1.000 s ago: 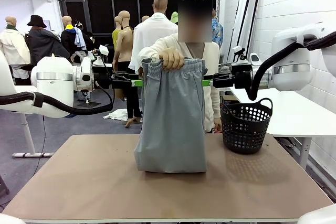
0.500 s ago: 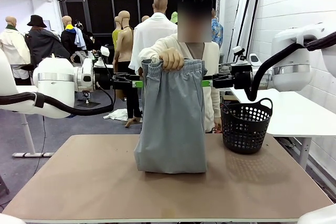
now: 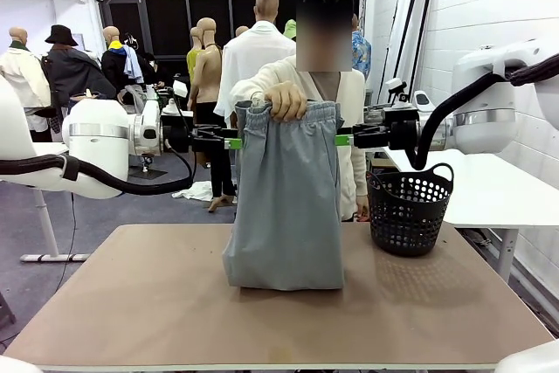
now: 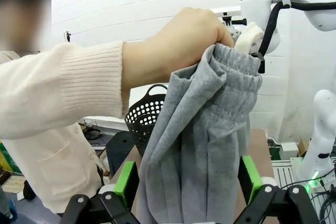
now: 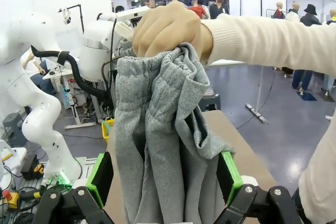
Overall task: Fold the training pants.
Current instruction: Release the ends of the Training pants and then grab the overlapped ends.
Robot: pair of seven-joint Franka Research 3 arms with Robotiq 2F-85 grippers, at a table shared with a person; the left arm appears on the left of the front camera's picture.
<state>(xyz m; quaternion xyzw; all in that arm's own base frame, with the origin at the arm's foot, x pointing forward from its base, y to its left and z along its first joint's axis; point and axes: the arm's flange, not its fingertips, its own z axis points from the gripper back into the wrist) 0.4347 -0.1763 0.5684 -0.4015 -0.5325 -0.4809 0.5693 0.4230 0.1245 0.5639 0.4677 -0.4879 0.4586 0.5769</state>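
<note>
Held up at waistband by person's hand point(image 3: 286, 98): light grey soft jersey training pants point(image 3: 285, 207), lower end on brown tabletop point(image 3: 131, 303). Both wide, straddling the fabric: left claw point(image 4: 188, 182), right claw point(image 5: 165, 179).

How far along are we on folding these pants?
Done: the person's hand holds the training pants up by the waistband, lower end resting on the table. In hand: left gripper and right gripper sit open at the fabric's two edges, not yet clamped. Left: grasping, folding and laying the pants flat.
</note>
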